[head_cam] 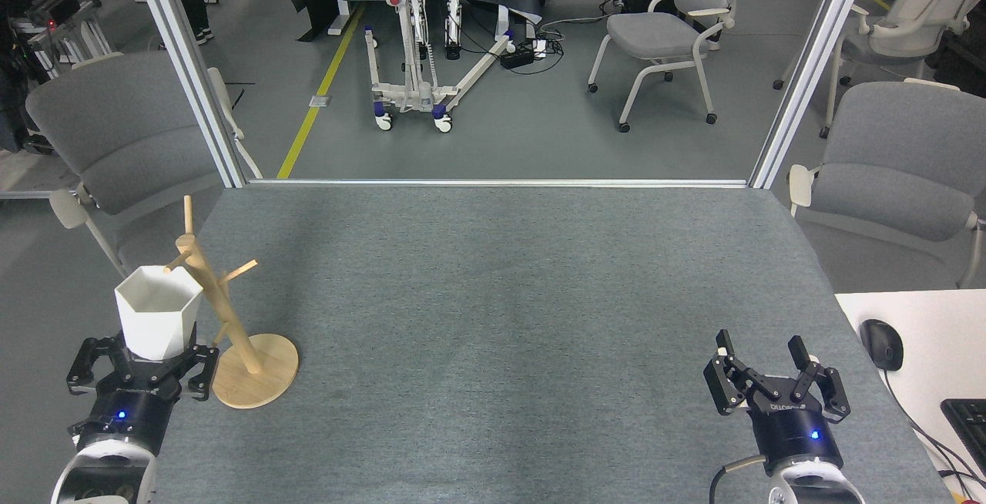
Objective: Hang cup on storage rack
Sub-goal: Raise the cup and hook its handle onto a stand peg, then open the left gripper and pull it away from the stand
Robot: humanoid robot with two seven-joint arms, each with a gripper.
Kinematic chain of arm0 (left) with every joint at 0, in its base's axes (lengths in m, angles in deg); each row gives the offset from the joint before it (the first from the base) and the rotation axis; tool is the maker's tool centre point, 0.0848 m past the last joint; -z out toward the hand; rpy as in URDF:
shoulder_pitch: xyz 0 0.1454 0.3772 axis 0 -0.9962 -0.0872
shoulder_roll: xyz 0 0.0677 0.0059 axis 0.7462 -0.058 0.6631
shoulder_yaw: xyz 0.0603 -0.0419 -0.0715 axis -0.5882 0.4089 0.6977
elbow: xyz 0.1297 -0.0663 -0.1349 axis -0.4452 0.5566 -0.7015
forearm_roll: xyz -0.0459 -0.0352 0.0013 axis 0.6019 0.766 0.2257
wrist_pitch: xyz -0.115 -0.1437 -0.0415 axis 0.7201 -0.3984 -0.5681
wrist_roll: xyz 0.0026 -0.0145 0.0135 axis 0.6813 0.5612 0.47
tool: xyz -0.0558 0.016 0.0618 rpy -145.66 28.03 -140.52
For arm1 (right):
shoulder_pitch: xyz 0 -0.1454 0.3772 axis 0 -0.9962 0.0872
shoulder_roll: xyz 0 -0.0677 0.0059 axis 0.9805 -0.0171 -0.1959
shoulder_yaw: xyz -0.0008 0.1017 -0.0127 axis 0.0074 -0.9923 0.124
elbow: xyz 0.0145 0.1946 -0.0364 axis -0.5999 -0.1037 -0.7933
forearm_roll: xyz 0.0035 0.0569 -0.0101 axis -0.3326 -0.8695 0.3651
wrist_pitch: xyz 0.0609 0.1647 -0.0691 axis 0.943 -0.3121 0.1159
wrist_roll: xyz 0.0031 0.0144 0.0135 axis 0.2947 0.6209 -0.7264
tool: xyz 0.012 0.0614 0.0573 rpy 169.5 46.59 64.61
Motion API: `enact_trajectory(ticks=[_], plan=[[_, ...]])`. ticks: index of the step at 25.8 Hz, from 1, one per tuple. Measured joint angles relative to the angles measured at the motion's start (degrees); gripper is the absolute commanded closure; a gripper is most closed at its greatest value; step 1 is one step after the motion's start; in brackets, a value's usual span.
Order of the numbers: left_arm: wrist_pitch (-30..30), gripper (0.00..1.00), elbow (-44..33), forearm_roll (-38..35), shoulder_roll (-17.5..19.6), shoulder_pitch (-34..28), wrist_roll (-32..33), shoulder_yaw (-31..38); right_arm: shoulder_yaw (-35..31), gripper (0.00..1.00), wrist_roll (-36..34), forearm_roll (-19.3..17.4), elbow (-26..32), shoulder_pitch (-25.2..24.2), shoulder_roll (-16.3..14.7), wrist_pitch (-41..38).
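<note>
cup point(159, 313): upright, rim up, base clamped in my left gripper point(151, 356); sits right above the fingers, over table's point(508, 296) left edge nr front-left corner.
left gripper: closed on cup base, fingers w/ cup between them.
rack point(223, 319): on table by left edge, disc base just right of my left gripper; cup's right side overlaps the post in head view, contact can't tell.
right gripper point(762, 369): fingers apart, holding nothing, nr front-right corner, well apart from cup.
</note>
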Motion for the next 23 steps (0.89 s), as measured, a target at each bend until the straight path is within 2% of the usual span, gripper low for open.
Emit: enact_trajectory(ticks=[2,3,5,6,7,8,13,23], plan=[[-0.01,1.00,0.05,-0.11,-0.05,0.00,0.00,-0.25,0.01,0.00,-0.02,0.00,0.00,0.04,0.01,0.00],[-0.03,0.84,0.08,-0.14,-0.07,0.00,0.02,-0.32,0.02,0.00,-0.03,0.00,0.00,0.07,0.01,0.00],[-0.04,0.36,0.17,-0.18,-0.13,-0.01,0.54,-0.47,0.02,0.00,-0.03,0.00,0.00,0.14,0.01,0.00],[-0.08,0.20,0.22,-0.18,-0.17,0.01,0.80,-0.52,0.02,0.00,-0.02,-0.01,0.00,0.16,0.01,0.00],[-0.23,0.08,0.25,-0.17,-0.22,0.06,0.97,-0.53,0.03,0.00,-0.03,0.00,0.00,0.18,0.01,0.00],[-0.61,0.04,0.29,-0.12,-0.29,0.13,1.16,-0.55,0.03,0.00,-0.02,-0.01,0.00,0.19,0.01,0.00],[-2.61,0.02,0.33,0.09,-0.91,0.26,1.34,-0.57,0.03,0.00,-0.21,-0.01,0.00,0.21,0.01,0.00],[-2.94,0.02,2.01,0.45,-1.35,-0.05,1.13,-0.56,0.09,0.00,0.07,0.00,0.00,0.21,0.02,0.00]])
